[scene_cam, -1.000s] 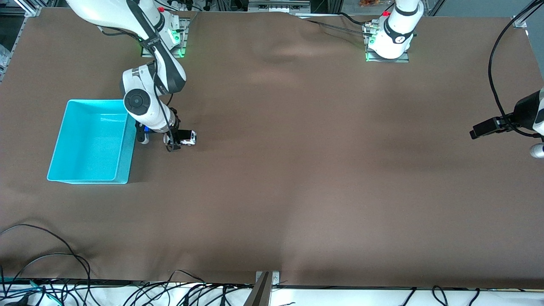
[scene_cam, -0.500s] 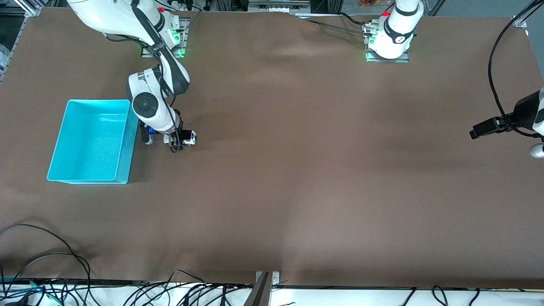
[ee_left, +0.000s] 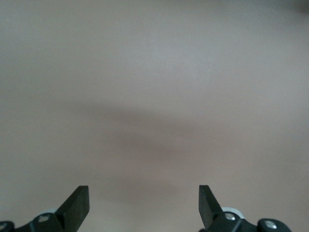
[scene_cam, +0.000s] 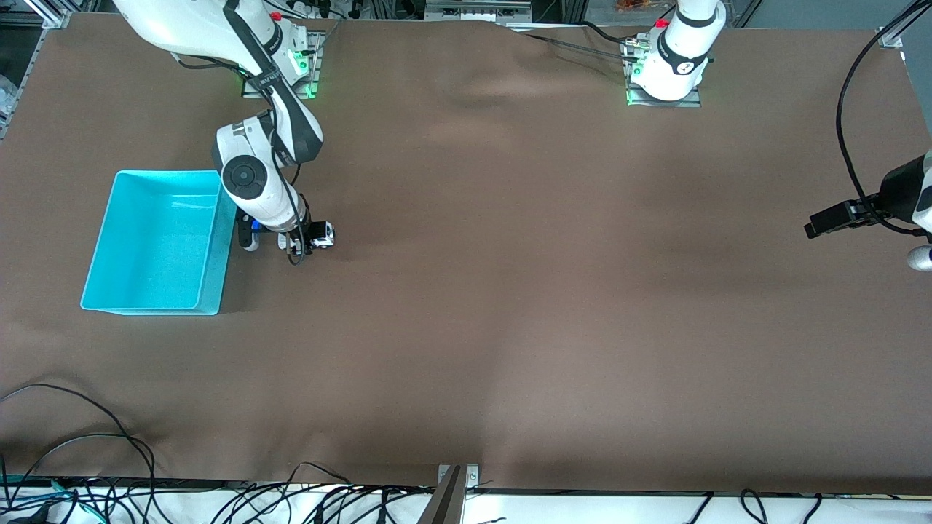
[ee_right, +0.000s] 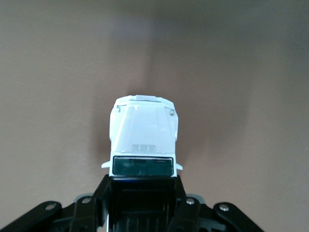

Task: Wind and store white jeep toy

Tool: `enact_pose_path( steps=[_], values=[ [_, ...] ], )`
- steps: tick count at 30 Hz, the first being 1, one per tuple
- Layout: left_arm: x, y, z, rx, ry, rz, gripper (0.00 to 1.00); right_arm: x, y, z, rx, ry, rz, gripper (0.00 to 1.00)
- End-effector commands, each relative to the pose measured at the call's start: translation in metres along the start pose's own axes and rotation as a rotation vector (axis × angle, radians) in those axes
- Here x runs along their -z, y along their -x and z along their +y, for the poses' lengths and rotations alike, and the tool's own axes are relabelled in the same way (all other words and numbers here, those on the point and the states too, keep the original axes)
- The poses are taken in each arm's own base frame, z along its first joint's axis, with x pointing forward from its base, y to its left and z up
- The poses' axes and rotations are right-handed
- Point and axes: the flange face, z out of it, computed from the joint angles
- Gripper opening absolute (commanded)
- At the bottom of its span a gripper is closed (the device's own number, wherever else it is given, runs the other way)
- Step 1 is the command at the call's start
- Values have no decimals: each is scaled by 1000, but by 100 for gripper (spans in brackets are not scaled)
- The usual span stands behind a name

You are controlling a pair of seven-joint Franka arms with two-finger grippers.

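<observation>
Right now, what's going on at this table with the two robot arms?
The right gripper has closed on the white jeep toy, which sits on the brown table beside the turquoise bin. The bin holds nothing visible, so the toy is not stored yet. The left gripper waits open over bare table at its own end.

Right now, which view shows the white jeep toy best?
The right wrist view: the white jeep toy is clear in the middle of it, its cab between the right gripper fingers. The front view shows it tiny, partly hidden; the left wrist view shows none.
</observation>
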Motion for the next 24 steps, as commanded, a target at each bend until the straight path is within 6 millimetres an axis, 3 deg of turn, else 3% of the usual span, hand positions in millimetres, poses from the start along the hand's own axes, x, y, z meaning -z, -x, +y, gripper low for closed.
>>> enact_pose_path(
  steps=[1, 10, 24],
  values=[
    [-1, 0, 1, -25, 14, -10, 100, 35, -7, -6, -12, -65, 14, 0],
    [-1, 0, 1, -25, 14, -10, 100, 79, -23, -13, 41, -116, 21, 0],
    [-2, 0, 4, -30, 14, -13, 100, 122, -57, 0, 325, -66, 48, 0]
  ],
)
